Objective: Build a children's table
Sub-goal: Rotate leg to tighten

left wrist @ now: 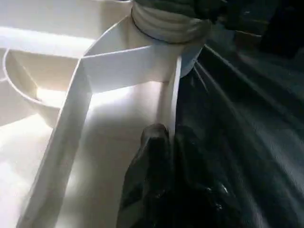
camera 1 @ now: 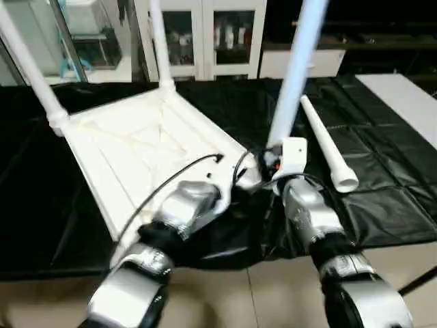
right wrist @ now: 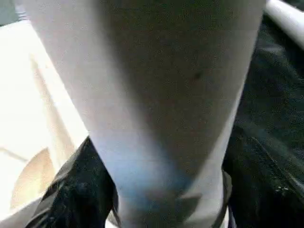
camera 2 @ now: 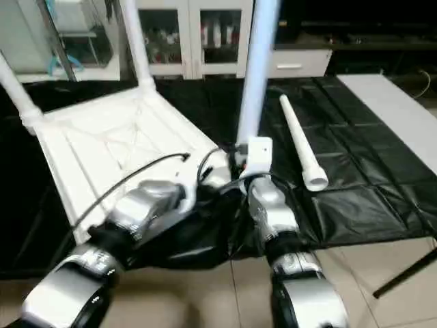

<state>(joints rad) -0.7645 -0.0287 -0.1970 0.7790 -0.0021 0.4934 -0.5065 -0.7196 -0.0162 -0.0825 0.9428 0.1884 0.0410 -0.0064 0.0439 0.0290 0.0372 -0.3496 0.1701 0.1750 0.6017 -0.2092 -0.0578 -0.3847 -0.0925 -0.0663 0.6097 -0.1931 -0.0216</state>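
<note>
**Children's table: three legs up, one still loose**

Children's table tabletop (camera 1: pixel 136 154) lies upside down, ribbed underside up, on the black-covered table (camera 1: pixel 382 205), just ahead of both grippers. Two legs already stand in the far corner sockets: one at the far left corner (camera 1: pixel 31 65), one at the far right corner (camera 1: pixel 160 44), both well beyond the grippers. A third leg (camera 1: pixel 297 65) stands upright at the near right corner socket (left wrist: pixel 166 23), right at the right gripper (camera 1: pixel 280 160).

Right gripper's fingers sit spread about a quarter wide around the base of that third leg; right wrist view has the tube running straight up between the two fingers, so I read it as holding the leg. Whether the leg is fully seated in its socket, can't tell; the joint is hidden behind the gripper.

Left gripper (left wrist: pixel 164 142) is pinched nearly closed on the tabletop's side rim, just beside the same corner socket, apparently steadying the top while the leg goes in.

Fourth leg (camera 1: pixel 328 147) lies loose on the black cover, off to the right of the right gripper and not touching the tabletop.

Judgement: roughly three quarters along. Left to do: finish seating the third leg if not home, pick up the loose leg, fit it in the remaining near left corner (hidden under the left forearm), then flip the table upright.
</note>
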